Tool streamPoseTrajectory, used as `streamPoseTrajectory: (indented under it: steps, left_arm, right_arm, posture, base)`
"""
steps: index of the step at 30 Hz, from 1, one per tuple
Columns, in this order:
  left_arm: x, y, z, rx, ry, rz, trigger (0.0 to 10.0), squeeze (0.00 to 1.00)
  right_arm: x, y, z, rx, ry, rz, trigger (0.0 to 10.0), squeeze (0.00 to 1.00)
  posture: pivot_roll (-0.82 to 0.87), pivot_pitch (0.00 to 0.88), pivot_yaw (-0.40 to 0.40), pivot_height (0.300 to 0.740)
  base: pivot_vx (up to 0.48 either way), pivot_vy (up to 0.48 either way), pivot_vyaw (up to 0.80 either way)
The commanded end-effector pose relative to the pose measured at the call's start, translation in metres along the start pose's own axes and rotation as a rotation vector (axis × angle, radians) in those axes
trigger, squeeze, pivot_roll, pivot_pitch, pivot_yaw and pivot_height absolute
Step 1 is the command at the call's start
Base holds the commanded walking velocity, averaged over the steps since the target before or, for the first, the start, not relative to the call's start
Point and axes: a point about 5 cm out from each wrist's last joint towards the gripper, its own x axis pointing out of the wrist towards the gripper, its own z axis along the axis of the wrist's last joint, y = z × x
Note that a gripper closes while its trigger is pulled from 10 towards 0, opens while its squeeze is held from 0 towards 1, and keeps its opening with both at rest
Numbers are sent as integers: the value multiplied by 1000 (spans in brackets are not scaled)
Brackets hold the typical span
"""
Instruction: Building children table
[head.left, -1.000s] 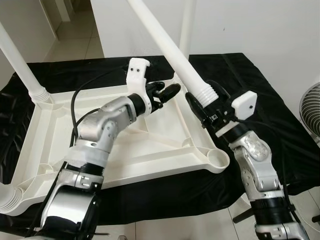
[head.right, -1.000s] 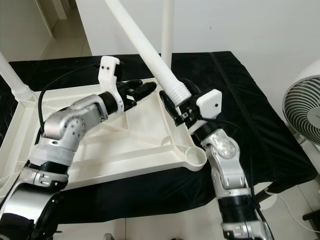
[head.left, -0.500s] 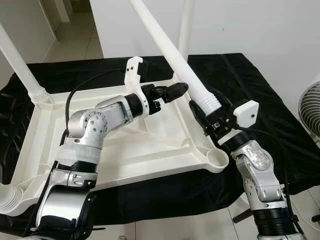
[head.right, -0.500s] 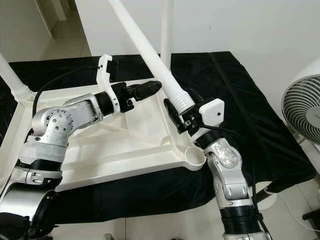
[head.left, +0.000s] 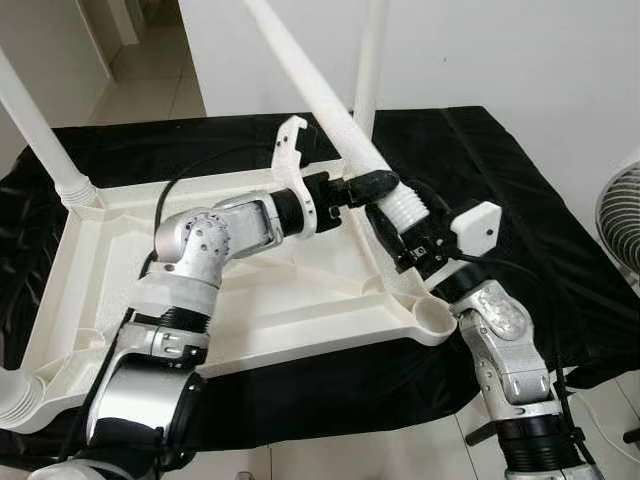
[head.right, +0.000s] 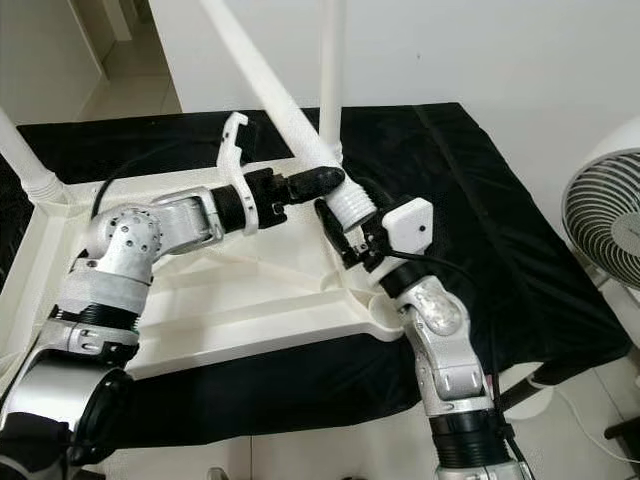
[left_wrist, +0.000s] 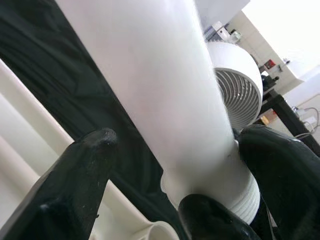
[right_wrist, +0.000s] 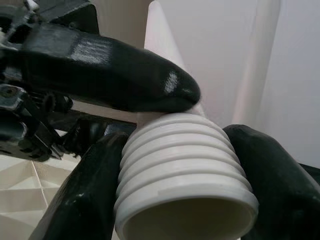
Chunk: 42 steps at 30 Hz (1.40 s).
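From the head views, the right gripper (head.left: 405, 238) clamps the threaded end of the loose table leg (head.left: 330, 120). It hangs above the upturned tabletop (head.left: 250, 290), near the empty corner socket (head.left: 436, 320). Lower it straight, then twist.

Left wrist: the left gripper (left_wrist: 170, 170) straddles the leg, probably loosely.

Right wrist: threads sit between the fingers (right_wrist: 80, 200).

Four legs; apparently three fitted.

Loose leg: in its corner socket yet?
Out. The leg's threaded end sits open between the right gripper's fingers, above the empty socket; left gripper touches it.
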Motion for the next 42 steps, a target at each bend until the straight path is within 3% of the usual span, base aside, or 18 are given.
streamPoseTrajectory:
  steps: [1, 10, 21, 26, 27, 28, 29, 42]
  left_arm:
    - [3, -5, 5, -32, 0, -91, 10000, 0]
    - [4, 17, 30, -82, -71, 66, 10000, 0]
    - [1, 27, 57, -35, -112, 147, 10000, 0]
    - [3, 26, 60, -14, -109, 129, 10000, 0]
    - [3, 25, 60, -5, -113, 125, 8980, 0]
    - [3, 25, 60, -5, -113, 125, 8980, 0]
    - [4, 25, 60, -6, -120, 109, 0, 0]
    - [4, 22, 62, 19, -109, 46, 0, 0]
  right_arm:
    - [4, 3, 4, -14, -28, 13, 10000, 0]
    - [-4, 10, 2, -2, -4, 5, 10000, 0]
    - [-21, 19, 1, 4, 32, -3, 10000, 0]
    - [-24, 18, 0, -6, 45, -5, 10000, 0]
    - [-24, 17, -1, -9, 48, -7, 10000, 0]
    - [-24, 17, -1, -9, 48, -7, 10000, 0]
    - [-25, 15, -1, -13, 51, -10, 10000, 0]
    - [-23, 9, -1, -17, 48, -45, 10000, 0]
  posture:
    - [-55, 82, 64, 740]
    - [-57, 85, 68, 740]
    - [-69, 85, 77, 740]
    - [-71, 85, 82, 740]
    - [-70, 84, 81, 740]
    - [-70, 84, 81, 740]
    - [-68, 83, 80, 740]
    - [-65, 63, 76, 740]
  base:
    - [0, 0, 0]
    - [0, 0, 0]
    - [0, 0, 0]
    - [0, 0, 0]
    - [0, 0, 0]
    - [0, 0, 0]
    - [0, 0, 0]
    - [0, 0, 0]
